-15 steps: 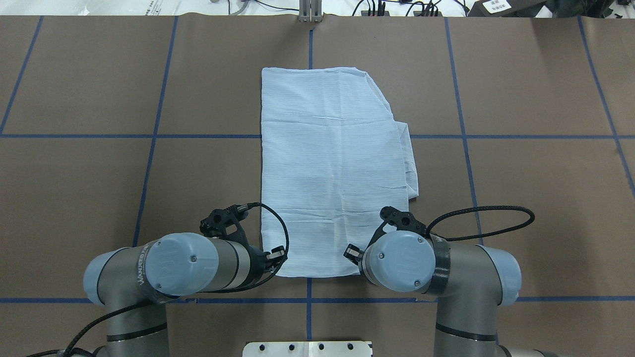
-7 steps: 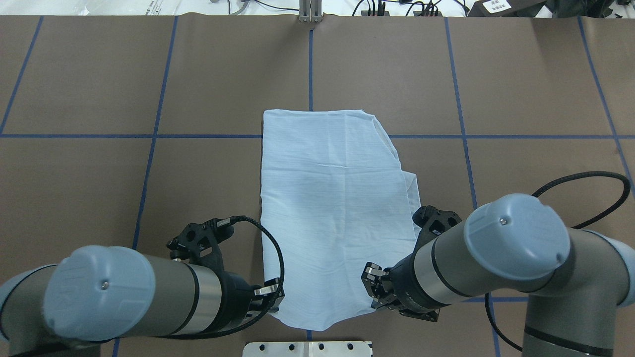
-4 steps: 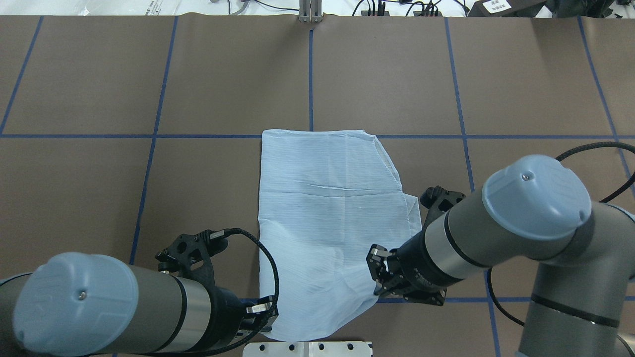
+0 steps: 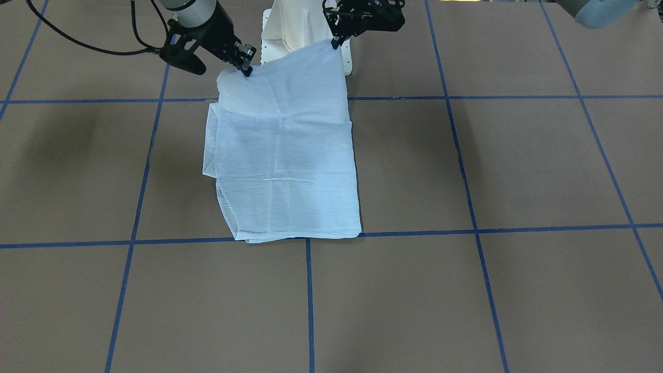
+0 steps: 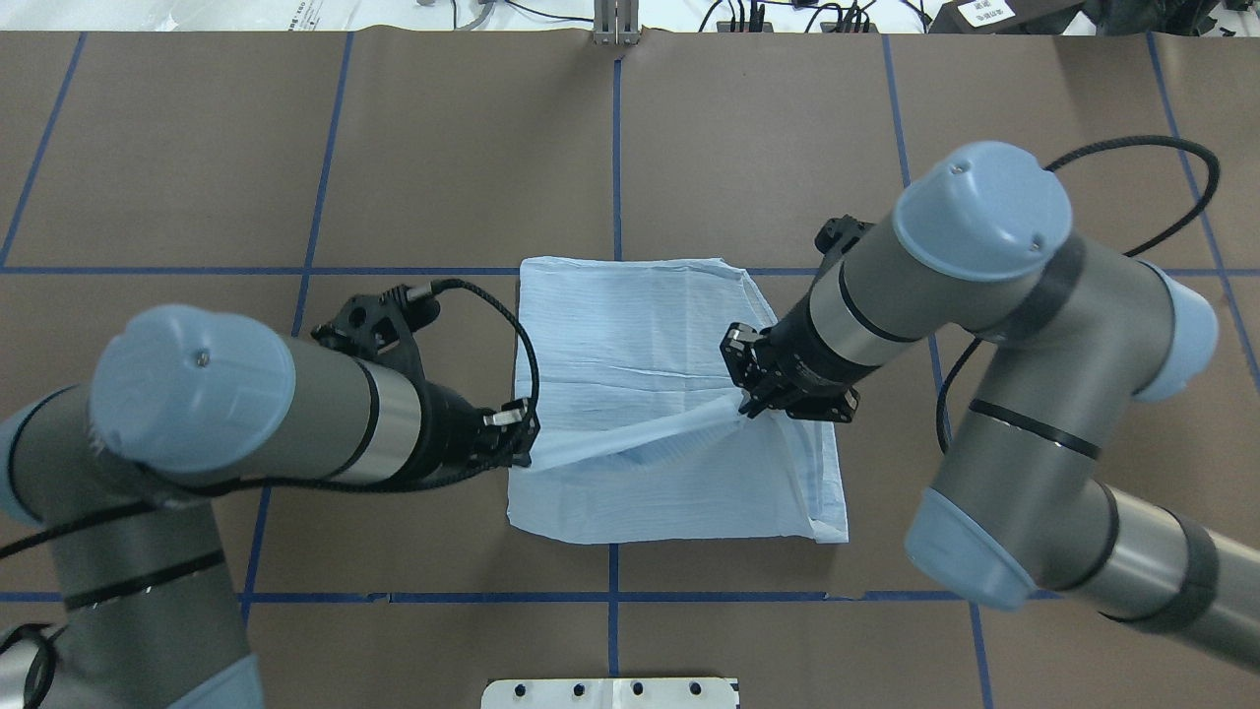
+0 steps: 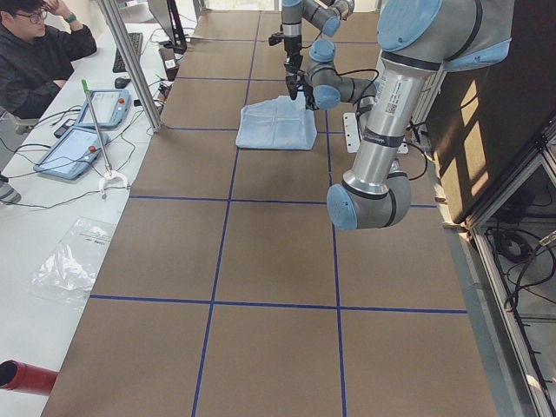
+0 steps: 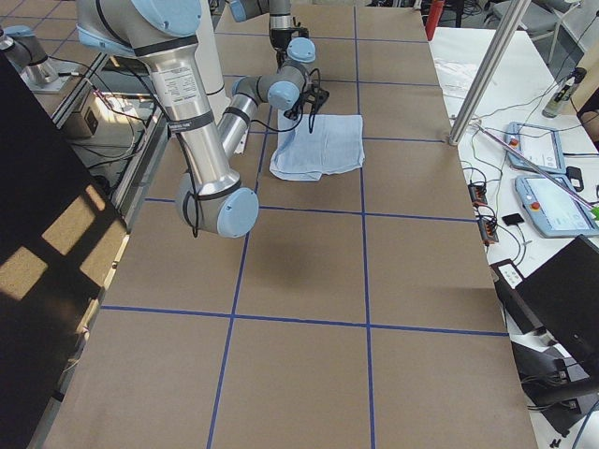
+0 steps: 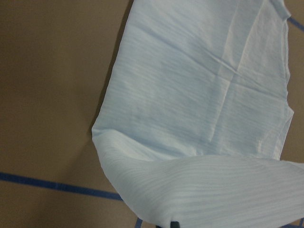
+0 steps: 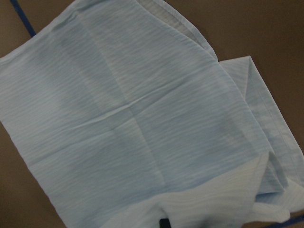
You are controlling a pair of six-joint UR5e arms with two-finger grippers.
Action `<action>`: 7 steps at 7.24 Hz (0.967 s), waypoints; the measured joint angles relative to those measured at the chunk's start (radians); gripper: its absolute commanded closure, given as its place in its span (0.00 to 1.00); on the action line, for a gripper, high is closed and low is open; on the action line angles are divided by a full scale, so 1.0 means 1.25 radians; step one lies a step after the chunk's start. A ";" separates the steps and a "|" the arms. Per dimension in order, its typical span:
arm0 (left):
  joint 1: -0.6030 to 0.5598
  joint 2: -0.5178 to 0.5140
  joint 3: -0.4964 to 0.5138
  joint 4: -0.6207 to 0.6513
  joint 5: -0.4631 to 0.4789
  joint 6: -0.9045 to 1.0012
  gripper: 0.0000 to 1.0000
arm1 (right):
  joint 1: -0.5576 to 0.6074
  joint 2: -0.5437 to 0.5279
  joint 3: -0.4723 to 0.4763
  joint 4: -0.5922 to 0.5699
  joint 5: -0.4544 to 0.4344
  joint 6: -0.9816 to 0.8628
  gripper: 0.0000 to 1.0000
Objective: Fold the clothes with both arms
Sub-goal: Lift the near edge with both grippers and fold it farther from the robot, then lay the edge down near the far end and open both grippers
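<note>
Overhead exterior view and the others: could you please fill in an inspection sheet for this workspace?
Surface: brown table mat with blue tape grid, flat.
Job's things: thin light-blue striped cloth, part-folded, near edge lifted above the rest.
Clutter: nothing seen.
Tools: black left tool and black right tool each shut on a lifted cloth corner.
Cables: black cables looped at both wrists.
Surroundings: seated person and grey pendants on white side bench.

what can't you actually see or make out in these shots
- Any label on the cloth: shown in no view.
- Grip of both jaws: the wrist views cut it off at the bottom edge, and cloth covers the rest.
- Cloth under the lifted edge: hidden in the overhead view.
- Front-facing view: left arm mostly cut off by the top edge.
- Side views: grip too small to judge.
</note>
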 measured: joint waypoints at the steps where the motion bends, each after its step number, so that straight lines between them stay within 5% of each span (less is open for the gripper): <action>1: -0.047 -0.018 0.073 -0.065 -0.022 0.013 1.00 | 0.018 0.046 -0.080 0.003 -0.006 -0.033 1.00; 4: -0.130 -0.057 0.330 -0.282 -0.038 0.047 1.00 | 0.065 0.155 -0.318 0.108 -0.023 -0.079 1.00; 7: -0.166 -0.105 0.465 -0.371 -0.038 0.059 1.00 | 0.079 0.227 -0.455 0.158 -0.046 -0.083 1.00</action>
